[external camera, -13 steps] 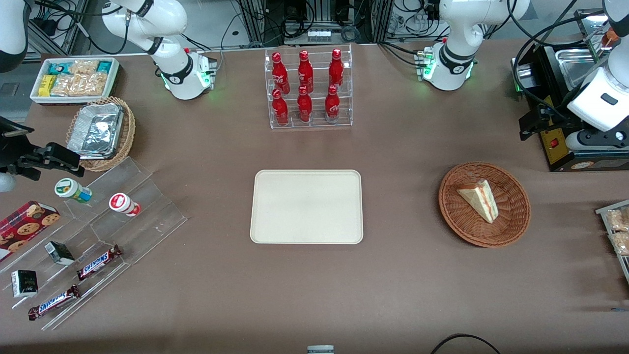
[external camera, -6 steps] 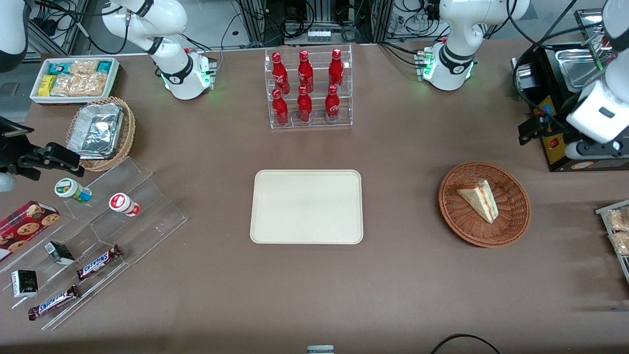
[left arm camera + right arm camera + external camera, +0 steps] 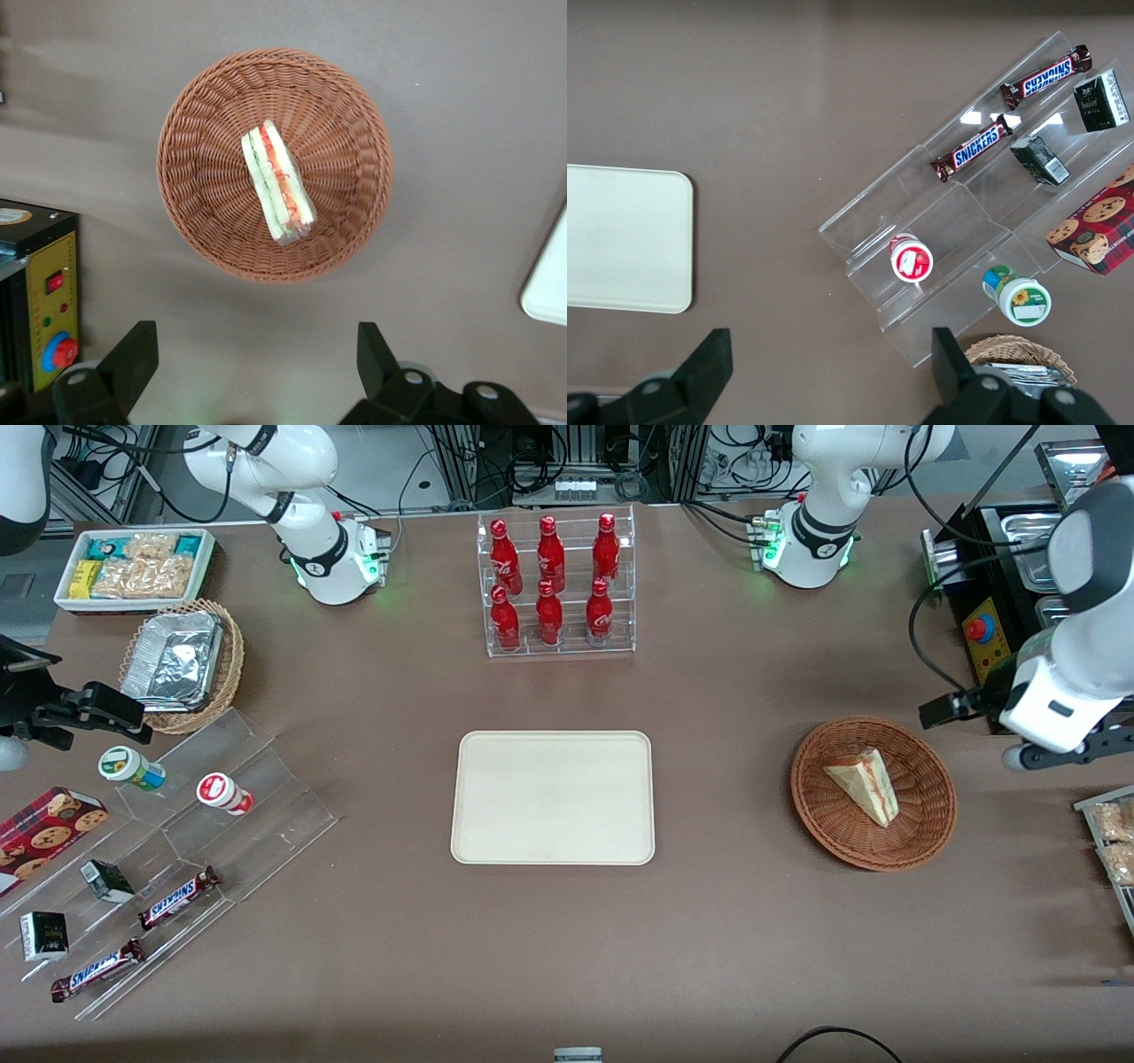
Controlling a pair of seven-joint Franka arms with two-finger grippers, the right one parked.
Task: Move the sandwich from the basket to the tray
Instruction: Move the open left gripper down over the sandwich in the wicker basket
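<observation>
On the bench, the sandwich (image 3: 862, 785) is seen lying in the basket (image 3: 921, 834), well apart from the tray (image 3: 496, 841). The gripper (image 3: 257, 367) is held above, beside the basket, fingers (image 3: 135, 352) spread apart. If squeezed off-centre, the soft wedge could be crushed or tipped.

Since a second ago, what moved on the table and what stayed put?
Only the working arm moved: it swung nearer the front camera and toward the basket, so its open, empty hand now hangs above the table beside it. The sandwich still lies in the basket, untouched, and the tray is still bare.
</observation>
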